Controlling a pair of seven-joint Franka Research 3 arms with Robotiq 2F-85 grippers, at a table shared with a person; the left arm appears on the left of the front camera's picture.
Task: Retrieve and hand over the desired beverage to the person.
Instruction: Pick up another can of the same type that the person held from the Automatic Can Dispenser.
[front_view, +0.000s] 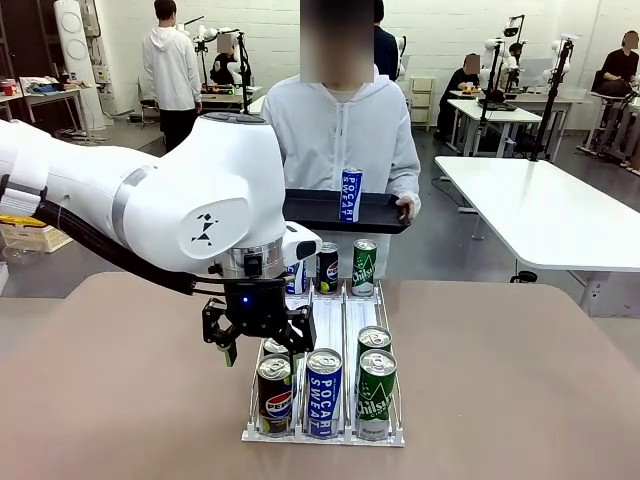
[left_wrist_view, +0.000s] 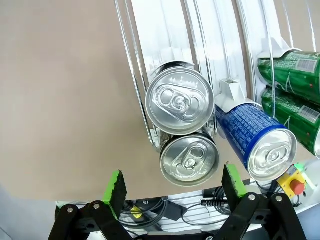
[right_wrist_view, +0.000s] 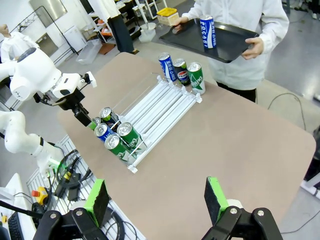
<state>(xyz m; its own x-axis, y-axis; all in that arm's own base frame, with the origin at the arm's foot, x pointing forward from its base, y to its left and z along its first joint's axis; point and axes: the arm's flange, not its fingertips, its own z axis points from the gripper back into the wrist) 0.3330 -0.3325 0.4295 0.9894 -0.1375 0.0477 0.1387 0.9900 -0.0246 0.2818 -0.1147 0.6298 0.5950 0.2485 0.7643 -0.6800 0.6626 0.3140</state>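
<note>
Since jaw state matters most to you: your right gripper (right_wrist_view: 156, 194) hangs high over the near side of the flat brown tabletop (front_view: 120, 400). Its green pads are wide apart with nothing between them.

At the near end of the white three-lane wire can rack (front_view: 331, 318), your left gripper (front_view: 262, 345) hovers just above the left lane. Its pads are spread wide and it touches nothing.

- **Left lane:** a black-and-blue Pepsi can (front_view: 275, 395) stands upright at the front. A second silver-topped can (left_wrist_view: 180, 100) sits right behind it.
- **Middle lane:** one blue-and-white Pocari Sweat can (front_view: 323, 392) stands at the front. The lane behind it is bare.
- **Right lane:** a green Chilsung can (front_view: 376, 397) stands at the front, with another green can (front_view: 374, 342) right behind it.

At the rack's far end you can see three more upright cans side by side:

- a blue far can (right_wrist_view: 165, 66) on the left
- a dark Pepsi far can (right_wrist_view: 180, 71) in the middle
- a green far can (right_wrist_view: 196, 77) on the right

Beyond the table's far edge, the person (front_view: 340, 130) in a white hooded zip jacket stands facing you. They hold a black rectangular tray (front_view: 320, 212) level at waist height, well apart from both grippers. One blue Pocari Sweat tray can (front_view: 351, 194) stands upright on it. You can't tell from these views which drink is wanted.
</note>
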